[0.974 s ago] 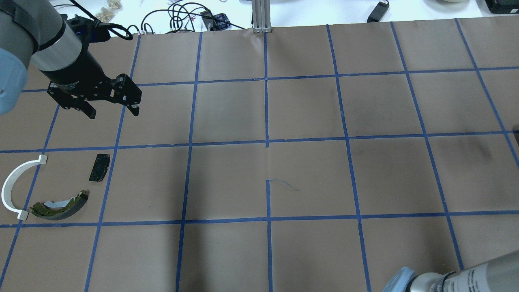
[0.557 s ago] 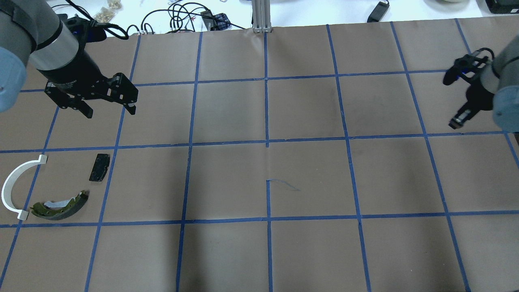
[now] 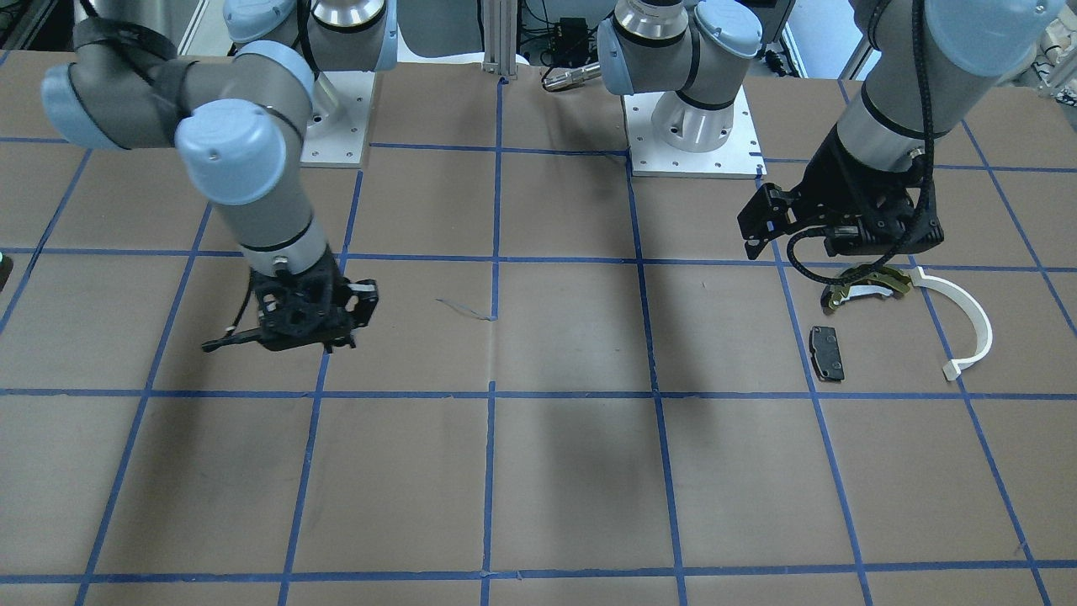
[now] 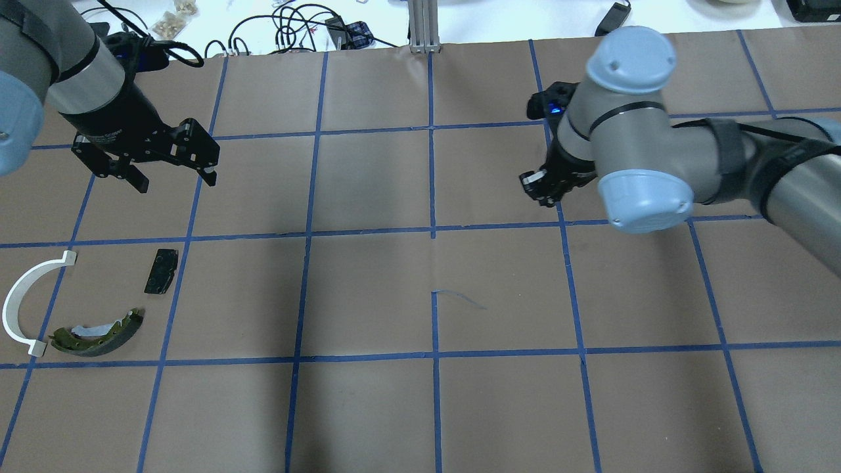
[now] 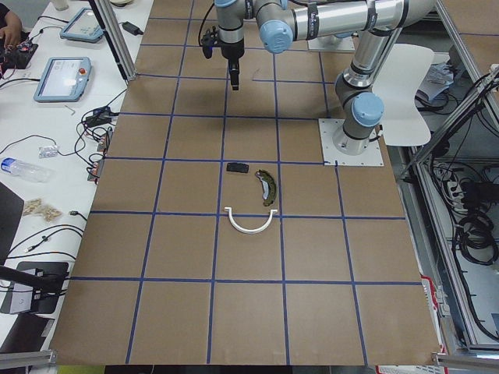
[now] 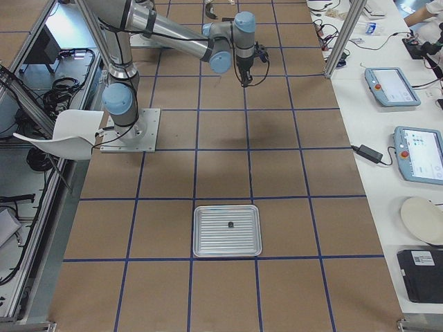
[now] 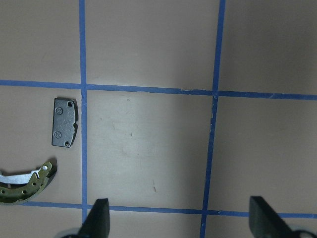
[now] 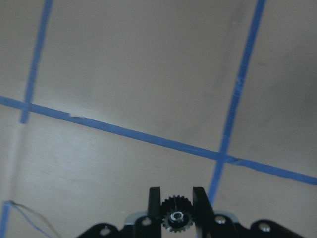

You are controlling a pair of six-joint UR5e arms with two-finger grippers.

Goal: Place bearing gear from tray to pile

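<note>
We see a brown-topped table (image 4: 368, 407) ruled into squares by blue tape (image 4: 431, 184). On it lies a curved olive-and-black brake shoe (image 4: 98, 336). Just beside the shoe, on the robot's left of it, we find a white plastic arc (image 4: 23, 302), one end close to the shoe's tip. A small black pad (image 4: 161, 270) lies near the shoe, farther from the robot. A metal tray (image 6: 228, 231) sits well apart from the shoe, toward the table's right end.
</note>
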